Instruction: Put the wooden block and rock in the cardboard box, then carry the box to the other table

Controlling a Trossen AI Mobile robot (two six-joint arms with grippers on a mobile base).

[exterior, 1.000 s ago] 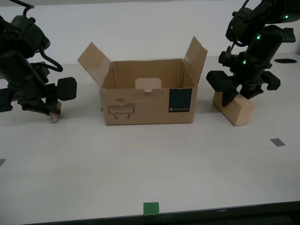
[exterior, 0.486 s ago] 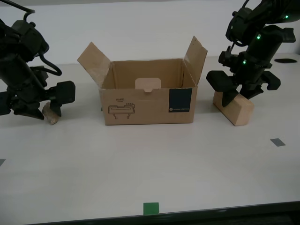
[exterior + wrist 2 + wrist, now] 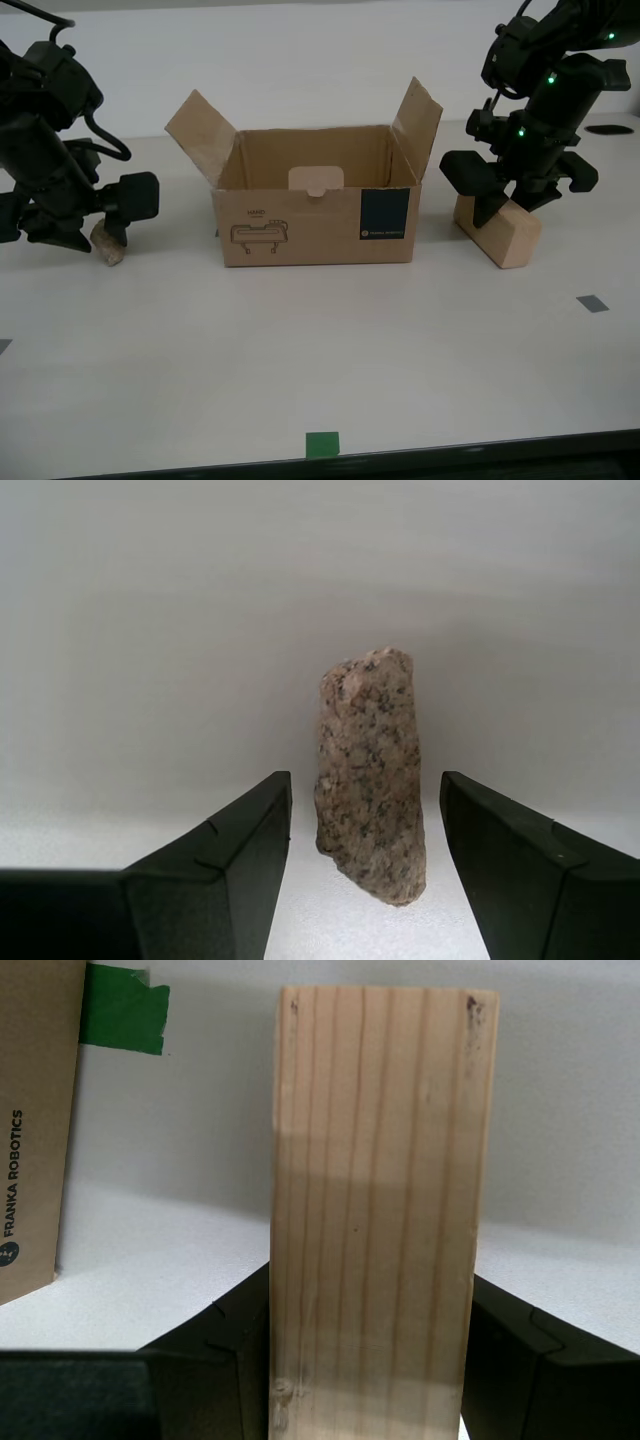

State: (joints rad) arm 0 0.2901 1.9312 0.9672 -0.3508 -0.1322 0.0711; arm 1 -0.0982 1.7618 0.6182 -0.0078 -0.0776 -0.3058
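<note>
Small pinkish speckled rock (image 3: 370, 775) on smooth pale table (image 3: 350, 330), between my second gripper's (image 3: 365, 825) spread fingers | brown cardboard box (image 3: 315, 215), flaps up, inside bare, side reads "FRANKA ROBOTICS" | my first gripper (image 3: 372, 1360) pinching pale wooden block (image 3: 380, 1210).

cardboard box (image 3: 318, 225): brown corrugated, dark teal label square and a line drawing on the front. wooden block (image 3: 380, 1210): pale tan with straight darker grain lines. rock (image 3: 370, 772): pinkish-beige, dark speckles. desk (image 3: 330, 340): smooth off-white, with a green tape square (image 3: 322, 444) and a grey tape square (image 3: 592, 303). both pincers are black; green leds on the arm above the block
</note>
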